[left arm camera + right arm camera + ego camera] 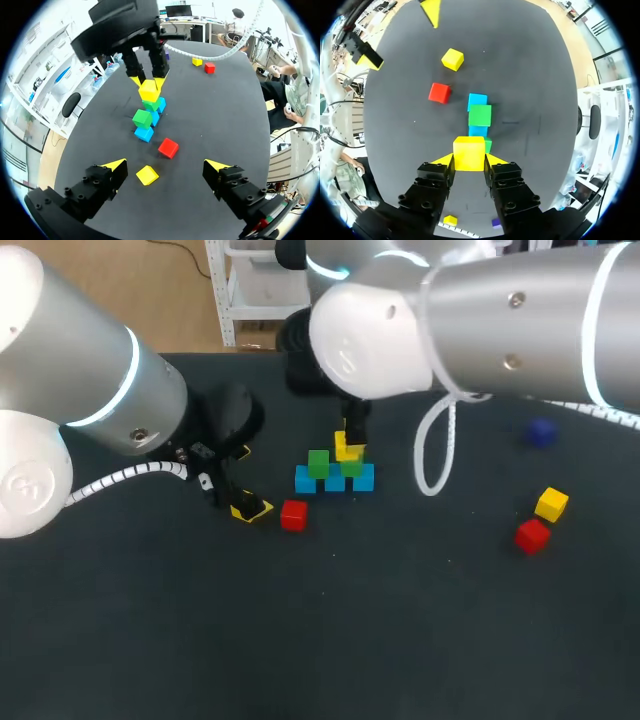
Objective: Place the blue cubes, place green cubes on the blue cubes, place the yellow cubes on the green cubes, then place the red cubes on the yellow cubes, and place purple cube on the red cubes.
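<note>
Right end effector [469, 161] is gripping a yellow cube over the stack; left end effector [165, 167] is standing wide open.
Left fingers are straddling the loose yellow cube [147, 175] on the tabletop [400, 640], with the near red cube [293, 514] lying at its 3 o'clock. Beyond, at 1 o'clock, the blue cubes [307, 480] are carrying two green cubes [318, 462], and the held yellow cube [469, 152] is sitting directly above them. The purple cube [541, 432] is lying well apart at the stack's 2 o'clock.

You saw sky-blue cubes [306, 480] under two green cubes [318, 462], and a bright yellow cube [469, 153] matching the yellow tips of the right gripper [469, 161]. The plain black table [400, 640] carried a red cube [293, 515], a second yellow cube [147, 175], a far yellow cube [551, 504], a far red cube [532, 536] and a dark purple cube [541, 432].
</note>
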### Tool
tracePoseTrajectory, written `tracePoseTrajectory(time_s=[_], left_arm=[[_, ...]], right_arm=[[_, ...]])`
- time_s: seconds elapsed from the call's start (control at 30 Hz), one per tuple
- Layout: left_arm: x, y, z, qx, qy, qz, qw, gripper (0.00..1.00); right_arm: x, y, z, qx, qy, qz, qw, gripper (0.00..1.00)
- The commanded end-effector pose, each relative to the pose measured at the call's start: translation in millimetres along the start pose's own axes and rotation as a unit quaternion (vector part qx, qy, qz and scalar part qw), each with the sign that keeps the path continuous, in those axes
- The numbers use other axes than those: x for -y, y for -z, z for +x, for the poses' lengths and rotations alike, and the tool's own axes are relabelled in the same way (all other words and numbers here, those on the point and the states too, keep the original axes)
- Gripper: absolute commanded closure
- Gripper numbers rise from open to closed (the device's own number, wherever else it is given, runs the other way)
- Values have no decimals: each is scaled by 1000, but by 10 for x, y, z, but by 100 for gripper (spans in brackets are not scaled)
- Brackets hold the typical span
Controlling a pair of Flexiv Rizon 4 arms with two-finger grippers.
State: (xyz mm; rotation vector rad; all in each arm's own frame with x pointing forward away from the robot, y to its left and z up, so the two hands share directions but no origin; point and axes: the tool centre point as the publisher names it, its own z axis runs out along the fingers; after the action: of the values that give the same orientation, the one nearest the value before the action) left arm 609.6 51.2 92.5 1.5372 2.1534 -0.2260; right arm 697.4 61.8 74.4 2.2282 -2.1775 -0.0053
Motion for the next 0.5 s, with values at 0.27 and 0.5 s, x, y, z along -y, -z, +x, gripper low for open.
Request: tracePoseTrajectory(time_s=[0.27,0.5], left_arm=[[-6,-4,-8,-2,0,0,1000,0],[-6,-4,-8,-2,0,0,1000,0]], right_arm=[[108,-71,-97,-5,-4,-16,1000,100],[107,-82,-96,-4,-6,-18,1000,100]])
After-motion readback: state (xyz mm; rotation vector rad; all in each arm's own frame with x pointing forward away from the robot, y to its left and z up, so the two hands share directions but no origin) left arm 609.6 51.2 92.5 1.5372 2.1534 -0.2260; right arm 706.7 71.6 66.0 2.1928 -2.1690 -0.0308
